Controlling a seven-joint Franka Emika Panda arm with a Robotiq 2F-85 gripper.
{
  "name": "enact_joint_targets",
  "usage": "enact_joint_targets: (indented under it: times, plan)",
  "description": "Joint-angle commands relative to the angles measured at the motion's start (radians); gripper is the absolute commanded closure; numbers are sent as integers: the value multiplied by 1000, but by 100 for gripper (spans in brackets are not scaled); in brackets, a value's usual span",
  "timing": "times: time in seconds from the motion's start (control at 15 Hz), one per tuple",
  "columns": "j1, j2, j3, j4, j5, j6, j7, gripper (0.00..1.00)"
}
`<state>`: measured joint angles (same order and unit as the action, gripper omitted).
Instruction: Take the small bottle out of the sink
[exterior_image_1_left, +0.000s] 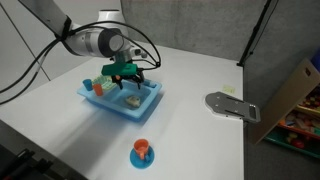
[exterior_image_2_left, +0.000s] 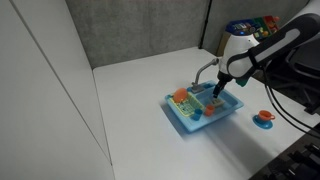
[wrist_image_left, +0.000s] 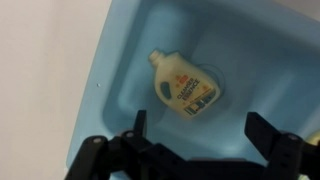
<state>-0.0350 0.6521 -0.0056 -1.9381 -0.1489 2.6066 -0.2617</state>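
Observation:
A small cream bottle (wrist_image_left: 183, 88) with a colourful label lies flat on the floor of the blue toy sink (wrist_image_left: 120, 70). In the wrist view it lies just beyond my open gripper (wrist_image_left: 198, 128), whose two dark fingers stand apart below it. In both exterior views my gripper (exterior_image_1_left: 128, 75) (exterior_image_2_left: 219, 84) hovers over the sink basin (exterior_image_1_left: 150, 103) (exterior_image_2_left: 228, 108), above the bottle (exterior_image_1_left: 133, 100). The gripper holds nothing.
The sink's other compartment holds orange and teal items (exterior_image_1_left: 100, 86) (exterior_image_2_left: 182, 97). An orange cup on a blue saucer (exterior_image_1_left: 142, 152) (exterior_image_2_left: 264, 118) stands on the white table. A grey flat object (exterior_image_1_left: 230, 103) and a wooden shelf with toy bins lie beyond.

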Motion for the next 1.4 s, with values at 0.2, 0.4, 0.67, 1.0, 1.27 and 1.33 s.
enact_joint_targets:
  times: [0.2,0.4,0.67,1.0,1.27,1.33]
  plan:
    - [-11,9,9,13,-17,-3,-14,0]
    - [-13,29,13,20,-32,36,-37,0]
    - [-16,67,14,26,-59,97,-62,0]
    - [-54,106,39,32,-50,100,-124,0]
    - [-78,113,46,19,-55,118,-168,0]
    - [-88,116,53,18,-54,127,-184,0]
